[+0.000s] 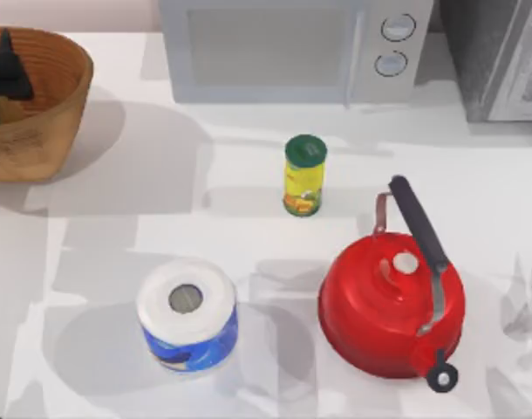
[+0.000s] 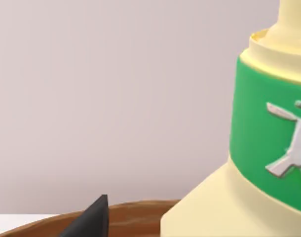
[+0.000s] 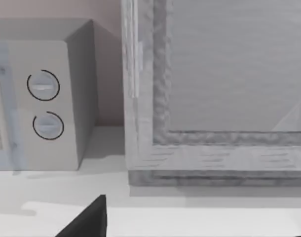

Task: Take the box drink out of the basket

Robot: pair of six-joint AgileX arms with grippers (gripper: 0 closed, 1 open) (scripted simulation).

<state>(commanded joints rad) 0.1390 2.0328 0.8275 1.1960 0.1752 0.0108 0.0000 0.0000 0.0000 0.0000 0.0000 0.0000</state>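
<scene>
Two arms serve your table, and your left gripper (image 1: 6, 65) is the one at work, reaching down inside the large round brown woven wicker basket (image 1: 61, 105) at the far left corner of the table. From the left wrist view you see the pale yellow-beige box drink (image 2: 239, 197) with its green band close against the camera, above the basket's brown rim, with one dark fingertip (image 2: 94, 217) just beside it. You cannot tell from these views whether the fingers are closed on the drink or how far apart they stand. On the white table (image 1: 248, 218) stand a green-lidded yellow can (image 1: 304, 175), a red kettle with a dark handle (image 1: 390, 305) and a white paper roll in blue wrap (image 1: 187, 314), all well apart from the basket. A grey microwave (image 1: 292, 48) sits at the back. Your right arm is parked, its wrist camera facing the microwave's dials (image 3: 44, 103) and showing one dark fingertip (image 3: 89, 219).
</scene>
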